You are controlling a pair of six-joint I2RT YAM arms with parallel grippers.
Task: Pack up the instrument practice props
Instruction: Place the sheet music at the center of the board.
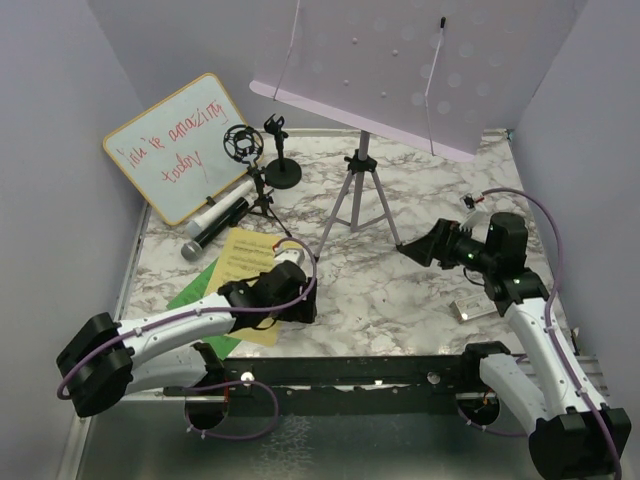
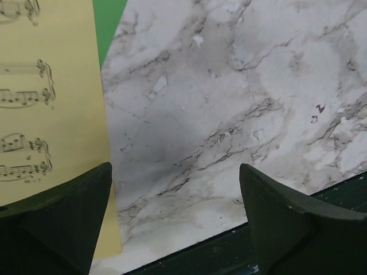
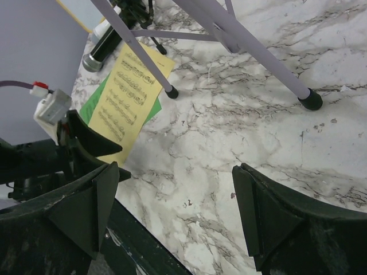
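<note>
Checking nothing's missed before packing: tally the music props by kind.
Microphones: 2, white-bodied mic, black-bodied mic
Music sheets: 2, yellow sheet, green sheet
Mic stands: 2, ring-mount tripod, round-base holder
Music rack: 1
Total: 7

The lilac music rack (image 1: pixel 400 70) runs off the overhead view's top edge. The green sheet (image 1: pixel 195 288) lies mostly under the yellow sheet (image 1: pixel 245 260) and the left arm (image 1: pixel 170 340) (only slivers show). The white device (image 1: pixel 468 308) at right is too small to identify.

Marble-patterned table (image 1: pixel 400 300) with music sheets (image 1: pixel 245 258), two microphones (image 1: pixel 222 212), mic tripod (image 1: pixel 247 165), round-base holder (image 1: pixel 281 172), music rack (image 1: pixel 356 195), whiteboard (image 1: pixel 180 145).
</note>
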